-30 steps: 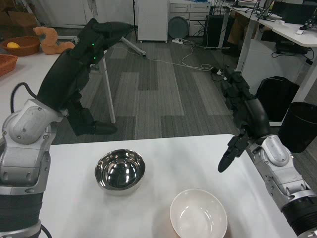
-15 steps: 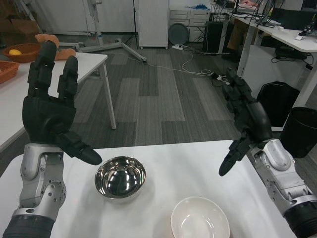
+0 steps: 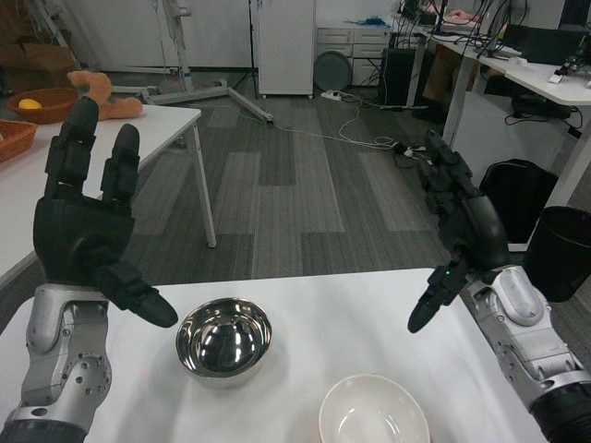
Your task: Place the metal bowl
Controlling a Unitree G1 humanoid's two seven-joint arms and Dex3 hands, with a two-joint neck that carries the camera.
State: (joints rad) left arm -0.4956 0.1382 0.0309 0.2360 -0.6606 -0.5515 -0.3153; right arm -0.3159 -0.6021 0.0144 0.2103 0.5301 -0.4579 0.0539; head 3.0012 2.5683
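Note:
The metal bowl (image 3: pixel 223 339) stands upright on the white table (image 3: pixel 351 314), left of centre, shiny and empty. My left hand (image 3: pixel 85 229) is raised above the table's left side, fingers spread and pointing up, its thumb reaching toward the bowl's left rim without touching it. My right hand (image 3: pixel 459 231) hangs above the table's right part, fingers apart, holding nothing.
A white bowl (image 3: pixel 373 410) sits near the front edge, right of the metal bowl. Behind on the left stands another white table (image 3: pixel 162 120) with a brown toy (image 3: pixel 102 96) and baskets (image 3: pixel 37 104). A black bin (image 3: pixel 560 242) is at the right.
My left hand has drifted slightly left and down beside the bowl. The view has tilted up a little, so the bowls appear lower. The right hand has barely moved.

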